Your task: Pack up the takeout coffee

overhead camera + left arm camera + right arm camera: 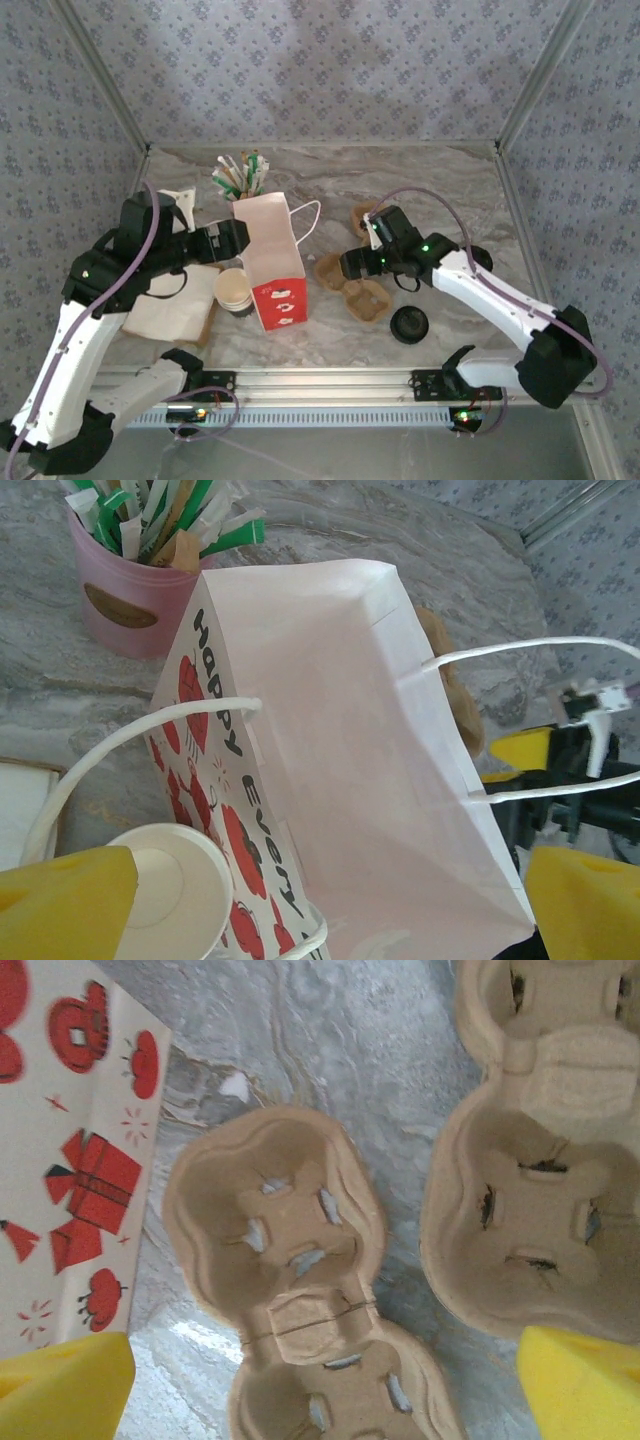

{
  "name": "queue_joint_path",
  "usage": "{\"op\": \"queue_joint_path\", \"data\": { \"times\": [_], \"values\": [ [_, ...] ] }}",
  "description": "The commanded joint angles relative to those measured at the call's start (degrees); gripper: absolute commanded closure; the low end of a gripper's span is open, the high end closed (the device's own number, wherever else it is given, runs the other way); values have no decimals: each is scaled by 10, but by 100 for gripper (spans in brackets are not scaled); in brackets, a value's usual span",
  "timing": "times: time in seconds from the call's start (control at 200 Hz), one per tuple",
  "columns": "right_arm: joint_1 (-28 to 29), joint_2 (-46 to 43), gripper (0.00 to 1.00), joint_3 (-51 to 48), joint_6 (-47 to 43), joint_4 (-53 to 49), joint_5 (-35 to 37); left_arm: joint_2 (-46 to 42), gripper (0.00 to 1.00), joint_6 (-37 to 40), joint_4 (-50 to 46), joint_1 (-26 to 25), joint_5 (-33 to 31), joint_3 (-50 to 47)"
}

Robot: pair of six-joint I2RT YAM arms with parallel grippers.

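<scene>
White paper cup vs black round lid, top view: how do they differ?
Colour: the white paper cup is pale cream, while the black round lid is dark.
Pose: the cup stands upright with its mouth open, and the lid lies flat.
Place: the cup sits right beside the red-and-white paper bag on its left; the lid lies well off to the bag's right, beside the cardboard cup carrier on the marble table.
Shared: both are round and outside the bag.
</scene>
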Motion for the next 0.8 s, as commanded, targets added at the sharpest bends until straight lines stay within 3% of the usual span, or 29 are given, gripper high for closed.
{"op": "queue_joint_path", "data": {
  "times": [0.0,0.06,0.185,0.315,0.575,0.794],
  "values": [
    [-1,15,0,21,-13,-5,-54,-9,1,-4,-8,19,43,-4],
    [2,42,2,46,-33,-45,-59,-12,1,-5,-8,28,53,-4],
    [25,90,28,73,-55,-93,-22,-18,1,-5,-8,42,66,-9],
    [61,137,40,100,-78,-139,19,-24,1,-8,-8,49,70,-22],
    [107,217,43,160,-90,-202,105,-29,1,-9,-5,54,71,-35],
    [108,256,48,178,-91,-216,109,-27,1,-6,-5,57,75,-37]
  ]
}}
